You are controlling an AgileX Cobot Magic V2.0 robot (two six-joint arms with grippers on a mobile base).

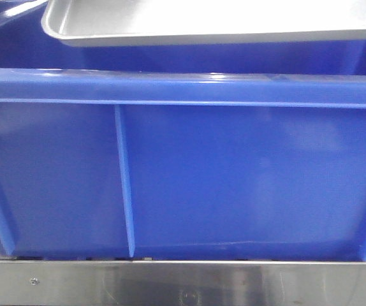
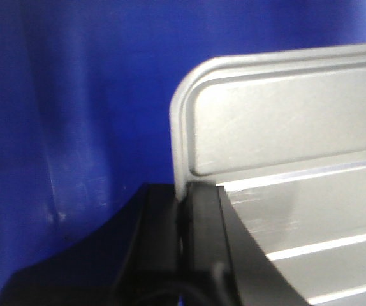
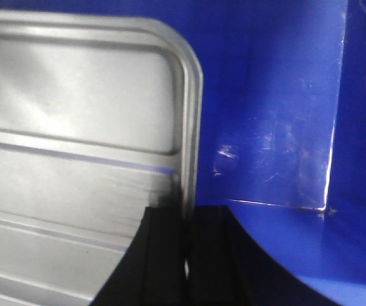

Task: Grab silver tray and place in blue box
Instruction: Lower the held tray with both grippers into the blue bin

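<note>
Front view. Faced the near wall of the blue box (image 1: 234, 185) across nearly the whole frame, with a thick rolled rim on top and one vertical rib left of centre. Noted the box standing on a steel ledge (image 1: 183, 284) along the bottom edge. Spotted the silver tray (image 1: 221, 22) at the very top, above the near rim and in front of the far inner wall, roughly level, with only its near edge and one rounded corner in frame. Could not judge from here any contact between tray and box.

Left wrist view. Looked along the left gripper (image 2: 184, 213), black fingers (image 2: 161, 236) pinching the raised rim of the silver tray (image 2: 285, 121) just below a rounded corner, one finger outside the rim and one on the inner side. Made out long parallel ridges across the tray base at lower right. Saw only the blue box (image 2: 74, 115) wall behind and to the left of the tray.

Right wrist view. Found the right gripper (image 3: 186, 236) clamped the same way on the opposite rim of the silver tray (image 3: 74, 95), again just below a rounded corner, the rim caught between the two dark fingers (image 3: 212, 255). Picked out the ridges running off to the left. Saw the inside of the blue box (image 3: 278, 115) to the right: two walls meeting in a corner seam, with scuff marks beside it.
</note>
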